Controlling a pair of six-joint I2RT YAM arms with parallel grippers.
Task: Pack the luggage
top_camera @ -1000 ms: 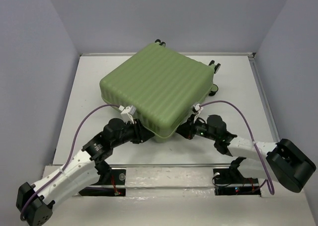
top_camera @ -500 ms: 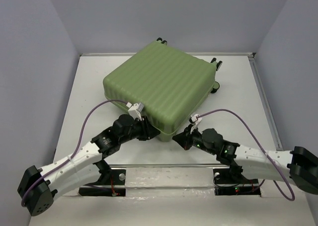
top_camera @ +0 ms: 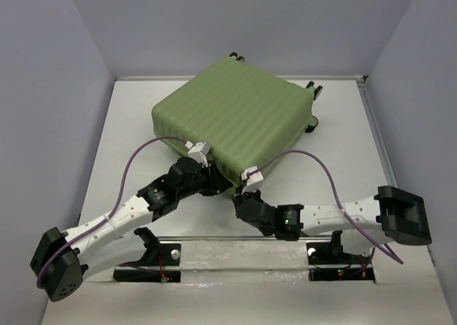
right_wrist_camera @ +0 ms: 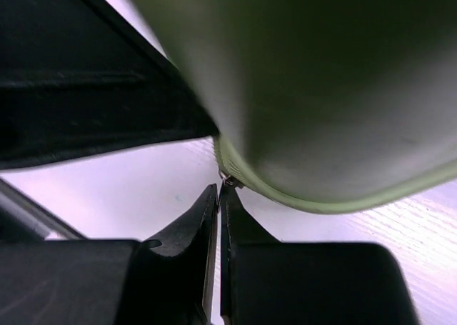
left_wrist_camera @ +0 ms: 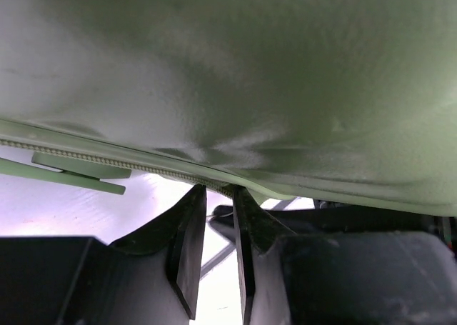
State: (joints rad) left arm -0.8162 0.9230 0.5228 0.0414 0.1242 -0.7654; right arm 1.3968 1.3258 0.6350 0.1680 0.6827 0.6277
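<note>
At the table's middle, the luggage lies flat and closed, ribbed shell up, wheels toward the far right and one corner pointing at the arms. The left gripper meets the near-left edge from below, its fingers a slim gap apart with their tips up against the zip seam. We cannot tell whether they nip the lip of the shell. The right gripper sits at the near corner, fingers pressed almost flat together, their tips touching a small metal pull on the seam. Whether the pull is caught between them is not clear.

We judge the shell stiff, smooth and slippery, far too broad for either gripper to span, and bulky enough to slide rather than lift. The workable holds look to be the pull and the seam lip. One arm would likely have to brace the case while the other draws along the zip, or the whole thing may skate across the table.
</note>
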